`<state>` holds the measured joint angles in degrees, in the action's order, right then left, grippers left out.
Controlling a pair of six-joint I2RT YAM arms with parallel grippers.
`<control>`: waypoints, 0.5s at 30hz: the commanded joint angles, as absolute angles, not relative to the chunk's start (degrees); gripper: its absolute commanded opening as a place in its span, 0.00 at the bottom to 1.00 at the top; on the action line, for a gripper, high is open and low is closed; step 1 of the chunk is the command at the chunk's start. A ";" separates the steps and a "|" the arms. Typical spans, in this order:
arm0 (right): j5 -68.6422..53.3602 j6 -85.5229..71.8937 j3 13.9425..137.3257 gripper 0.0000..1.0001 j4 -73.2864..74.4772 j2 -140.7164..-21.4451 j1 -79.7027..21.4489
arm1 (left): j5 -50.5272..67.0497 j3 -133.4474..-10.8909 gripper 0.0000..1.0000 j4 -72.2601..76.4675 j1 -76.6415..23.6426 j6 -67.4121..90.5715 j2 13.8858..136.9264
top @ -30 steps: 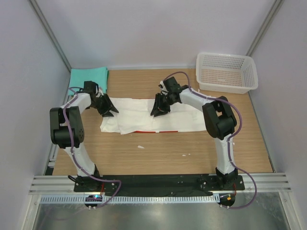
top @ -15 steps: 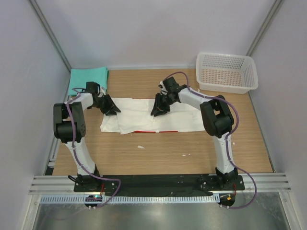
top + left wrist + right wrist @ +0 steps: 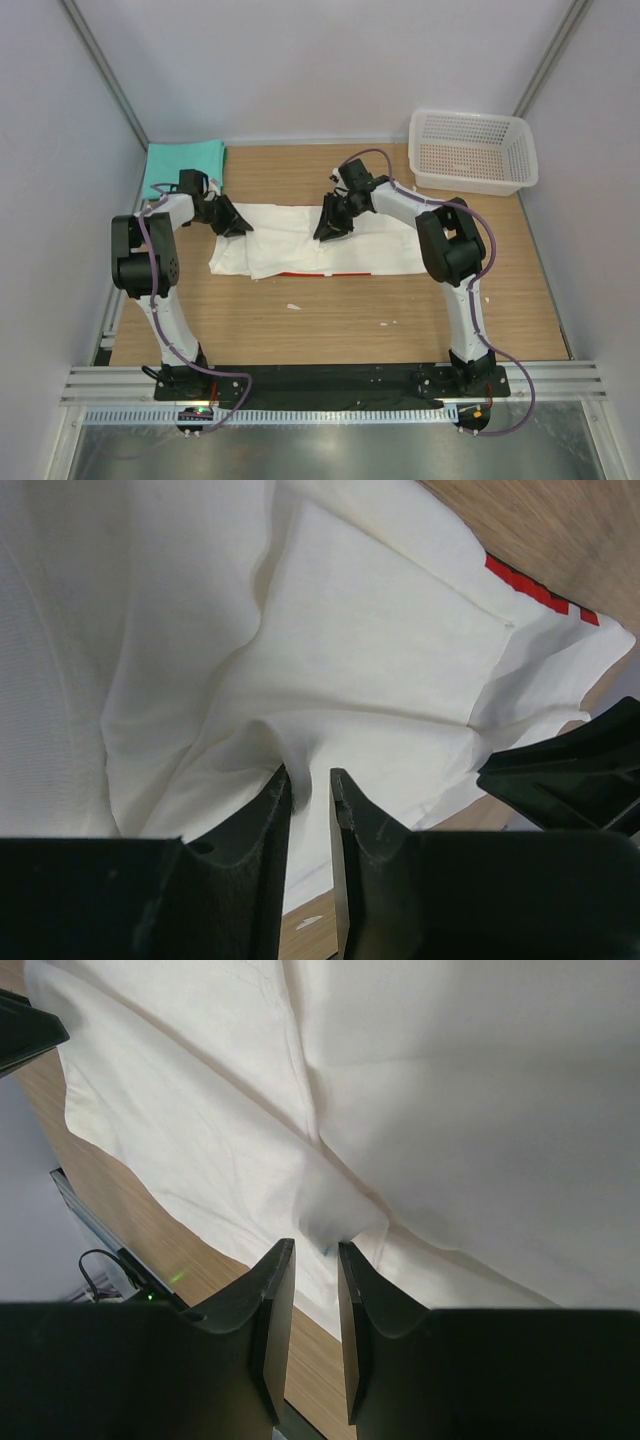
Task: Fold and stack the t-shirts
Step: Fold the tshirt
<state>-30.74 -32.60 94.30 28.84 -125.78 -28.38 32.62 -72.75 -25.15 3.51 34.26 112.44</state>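
The white t-shirt (image 3: 330,245) lies spread flat at mid-table, with a strip of its red print (image 3: 300,274) showing at the near edge. My left gripper (image 3: 233,223) is at the shirt's far left corner. In the left wrist view (image 3: 308,772) its jaws are almost closed and still closing on a raised fold of the white cloth (image 3: 380,660). My right gripper (image 3: 330,226) is over the middle of the shirt. Its jaws (image 3: 315,1245) are nearly closed on a puckered bump of cloth (image 3: 335,1220). The teal-green t-shirt (image 3: 185,166) lies folded at the back left.
A white mesh basket (image 3: 472,150) stands at the back right corner. Walls close the table in at left, right and back. Small white scraps (image 3: 292,306) lie on the bare wood in front of the shirt.
My left gripper has shifted a little back and right along the shirt's far left corner. The right gripper has barely moved. The shirt lies as before.
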 commanded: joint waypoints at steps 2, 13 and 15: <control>-30.85 -31.82 96.24 0.29 28.91 -125.42 -28.13 | 34.63 -73.21 0.25 -23.12 3.60 35.51 110.31; -30.50 -31.82 95.54 0.29 28.74 -125.77 -27.77 | 34.98 -73.21 0.06 -23.29 3.60 36.82 110.30; -30.32 -31.73 95.54 0.29 28.83 -125.77 -27.60 | 34.98 -73.56 0.03 -23.12 3.69 37.35 110.57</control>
